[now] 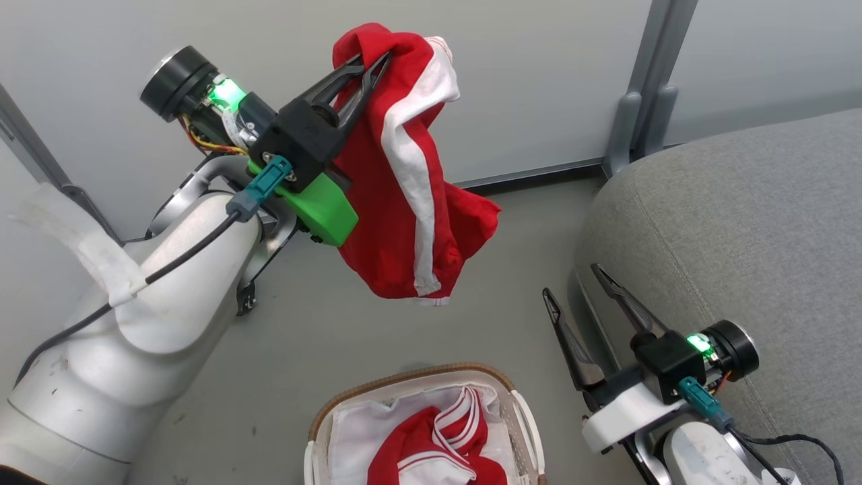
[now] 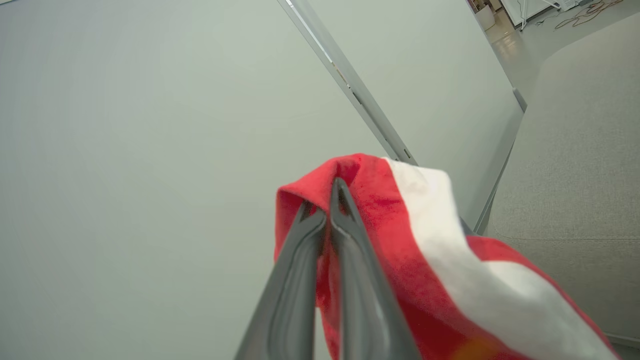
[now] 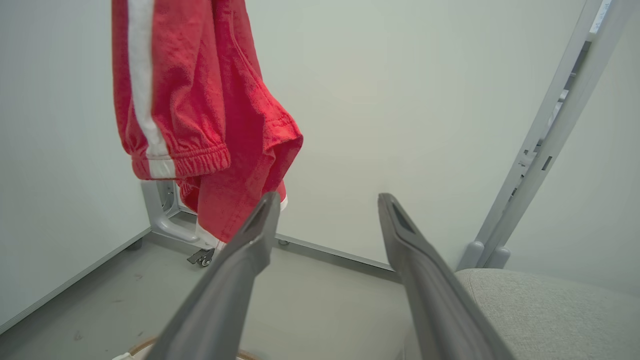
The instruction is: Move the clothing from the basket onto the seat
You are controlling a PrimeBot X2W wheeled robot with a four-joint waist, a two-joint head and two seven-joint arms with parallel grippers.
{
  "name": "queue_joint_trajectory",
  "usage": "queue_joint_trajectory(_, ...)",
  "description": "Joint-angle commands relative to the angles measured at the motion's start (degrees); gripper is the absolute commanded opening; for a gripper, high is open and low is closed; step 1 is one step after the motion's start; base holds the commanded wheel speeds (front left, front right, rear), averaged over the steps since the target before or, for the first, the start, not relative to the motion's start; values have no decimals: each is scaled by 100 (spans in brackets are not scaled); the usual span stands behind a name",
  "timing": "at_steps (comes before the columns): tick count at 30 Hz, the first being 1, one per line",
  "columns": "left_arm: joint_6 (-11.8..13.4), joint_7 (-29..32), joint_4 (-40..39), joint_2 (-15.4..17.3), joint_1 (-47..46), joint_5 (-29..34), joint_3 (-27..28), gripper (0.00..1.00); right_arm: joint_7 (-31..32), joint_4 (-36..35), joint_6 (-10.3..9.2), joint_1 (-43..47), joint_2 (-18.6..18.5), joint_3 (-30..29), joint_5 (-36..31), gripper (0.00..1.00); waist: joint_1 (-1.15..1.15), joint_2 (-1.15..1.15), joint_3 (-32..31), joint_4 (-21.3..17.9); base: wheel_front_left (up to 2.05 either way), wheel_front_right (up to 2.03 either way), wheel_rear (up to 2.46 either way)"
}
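The left gripper (image 1: 372, 62) is raised at the far left, its fingers pressed together on a fold of the red garment (image 1: 411, 202). The cloth, with a broad white band, hangs free beneath it above the grey floor (image 1: 323, 337). The basket (image 1: 404, 377) sits at the near edge, and the striped garment (image 1: 431, 448) lies inside it on the white liner (image 1: 357, 431). The right gripper (image 1: 572, 281) is low at the near right, fingers spread with nothing between them, just beside the seat (image 1: 741, 222), which is the grey couch on the right.
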Motion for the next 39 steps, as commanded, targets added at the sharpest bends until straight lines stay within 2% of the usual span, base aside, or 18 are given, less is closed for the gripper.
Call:
queue_joint_trajectory(1, -6, -28, 10, -22, -128, -67, -41, 0, -26, 25, -4, -104, -21, 40, -36, 100, 0, 0, -11, 22, 0, 0, 0)
queue_joint_trajectory(10, -1, -98, -85, -168, -407, -197, -423, 0, -26, 482, -4, -685, -20, 306, -265, 100, 0, 0, -54, 184, 0, 0, 0)
queue_joint_trajectory(17, -1, -107, -219, -236, -417, -293, -638, 0, -21, 1121, -4, -1252, -22, 839, -365, 100, 0, 0, -111, 318, 0, 0, 0)
queue_joint_trajectory(30, 0, -151, -457, -311, -363, -379, -851, 0, -21, 1858, -5, -2118, -21, 1124, -616, 100, 0, 0, -116, 475, 0, 0, 0)
queue_joint_trajectory(34, 0, -162, -476, -323, -337, -408, -898, 0, -20, 2318, -5, -2418, -19, 1553, -511, 100, 0, 0, -107, 505, 0, 0, 0)
queue_joint_trajectory(39, 0, -194, -445, -336, -308, -446, -940, 0, -21, 2913, -5, -2822, -115, 2424, -99, 100, 0, 0, -101, 535, 0, 0, 0)
